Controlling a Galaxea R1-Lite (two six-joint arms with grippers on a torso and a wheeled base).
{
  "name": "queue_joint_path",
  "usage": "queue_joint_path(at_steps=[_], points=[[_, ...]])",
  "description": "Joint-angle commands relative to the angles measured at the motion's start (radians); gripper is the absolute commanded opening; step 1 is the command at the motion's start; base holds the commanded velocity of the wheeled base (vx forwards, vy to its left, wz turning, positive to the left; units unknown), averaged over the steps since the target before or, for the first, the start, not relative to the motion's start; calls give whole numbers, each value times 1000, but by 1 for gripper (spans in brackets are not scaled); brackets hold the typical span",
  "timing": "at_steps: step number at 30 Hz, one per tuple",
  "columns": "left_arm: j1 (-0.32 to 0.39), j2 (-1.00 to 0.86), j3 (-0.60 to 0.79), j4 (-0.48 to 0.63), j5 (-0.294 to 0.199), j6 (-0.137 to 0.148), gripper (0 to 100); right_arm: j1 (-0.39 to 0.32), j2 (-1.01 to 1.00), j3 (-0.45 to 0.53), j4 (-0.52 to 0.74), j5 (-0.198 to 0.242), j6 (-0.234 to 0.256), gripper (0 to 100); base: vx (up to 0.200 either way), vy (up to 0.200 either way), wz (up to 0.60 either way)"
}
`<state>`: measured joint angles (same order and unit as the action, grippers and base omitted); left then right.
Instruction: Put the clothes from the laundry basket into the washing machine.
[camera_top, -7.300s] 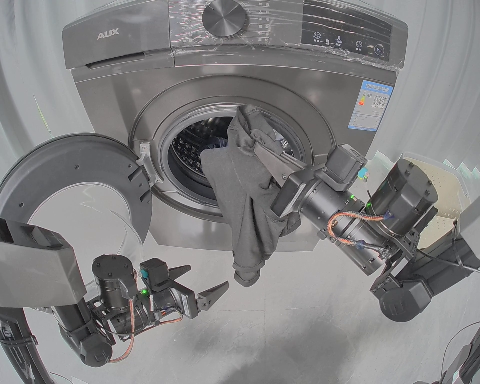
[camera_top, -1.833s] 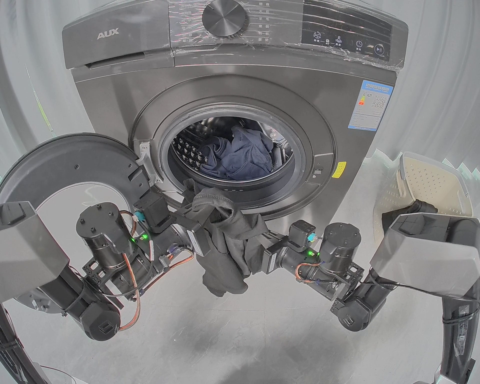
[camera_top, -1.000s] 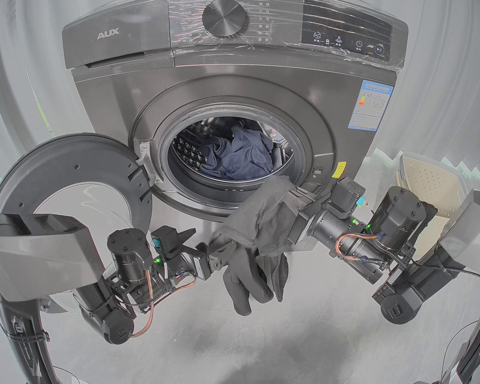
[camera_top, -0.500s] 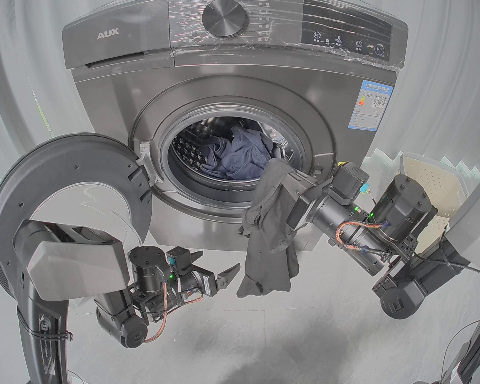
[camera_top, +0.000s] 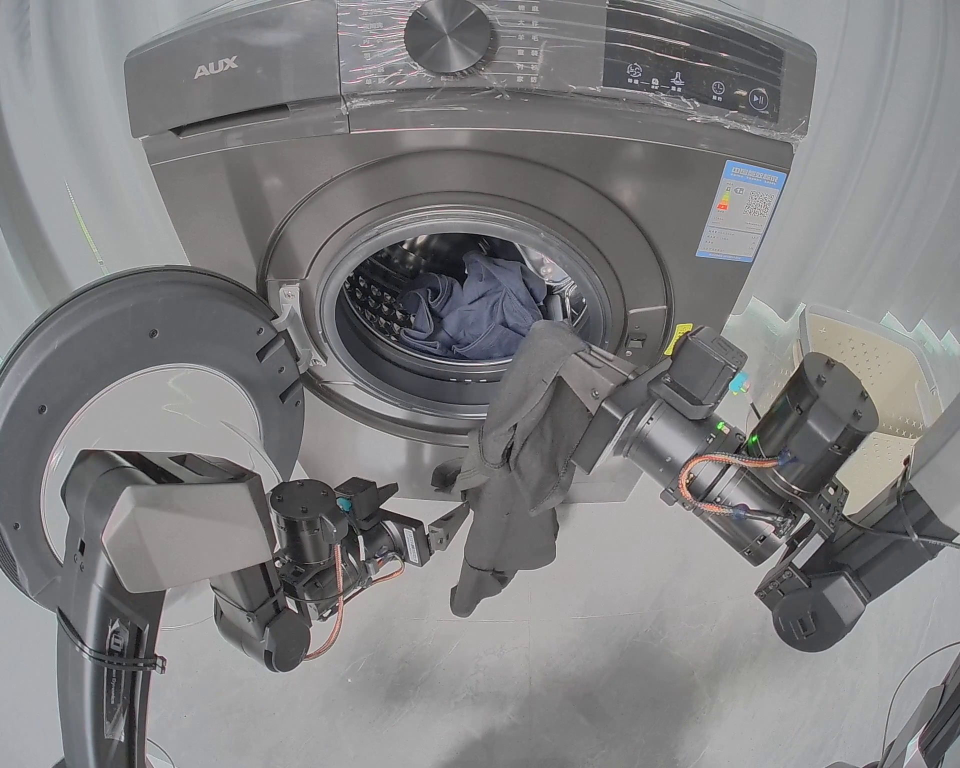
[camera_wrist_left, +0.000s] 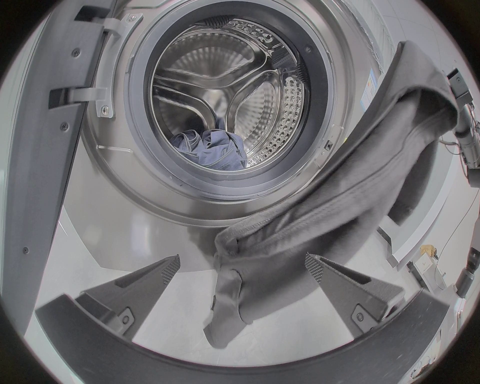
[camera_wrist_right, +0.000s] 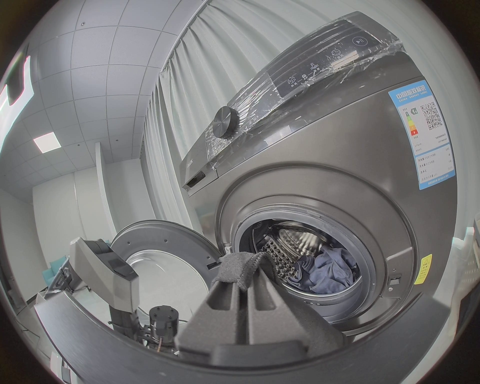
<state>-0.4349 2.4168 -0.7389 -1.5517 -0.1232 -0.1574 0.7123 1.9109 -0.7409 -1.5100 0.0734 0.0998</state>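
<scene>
Pale curtains (camera_top: 880, 150) and a grey floor (camera_top: 560, 660) frame the washing machine (camera_top: 480, 170), whose door (camera_top: 150, 340) is swung wide to the robot's left.

The right end effector (camera_top: 585, 380) is clamped shut on the top fold of a grey garment (camera_top: 520, 440). It holds that fold just outside the lower right rim of the drum (camera_wrist_left: 220, 90), and the rest of the cloth hangs down the machine's front toward the floor. The left end effector (camera_top: 447, 496) sits low with its jaws spread wide and holds nothing. The hanging tail is just ahead of it and roughly between its fingertips. It may be brushing the cloth, though the head view is too cluttered there to be sure.

A second ago the left end effector was open beside the lower part while the right carried the top. Half a second ago it hung apart from the cloth. Now it has closed in on the tail again, jaws open, and the right has kept its grip beside the rim. That looks like a regrasp, so the trailing length can be gathered and fed in rather than left draped over the sill.

Blue clothes (camera_top: 470, 310) already lie inside the drum. The laundry basket (camera_top: 870, 370) stands at the robot's right, behind the right arm.
</scene>
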Motion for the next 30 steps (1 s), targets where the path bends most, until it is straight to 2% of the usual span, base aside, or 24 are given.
queue_joint_path(at_steps=[1, 19, 20, 30], points=[[4, 70, -73, 1, 2, 1, 100, 16, -16, 5, 1, 0, 0, 0, 0, 0, 0], [13, 208, -318, 1, -1, 26, 100, 76, -16, 15, 1, -6, 1, 0, 0, 0, 0], [15, 212, -330, -1, 0, 27, 0, 76, -16, 17, -1, -6, 1, 0, 0, 0, 0], [21, 223, -392, -2, 8, 26, 0, 45, -18, 35, -7, -4, 1, 0, 0, 0, 0]])
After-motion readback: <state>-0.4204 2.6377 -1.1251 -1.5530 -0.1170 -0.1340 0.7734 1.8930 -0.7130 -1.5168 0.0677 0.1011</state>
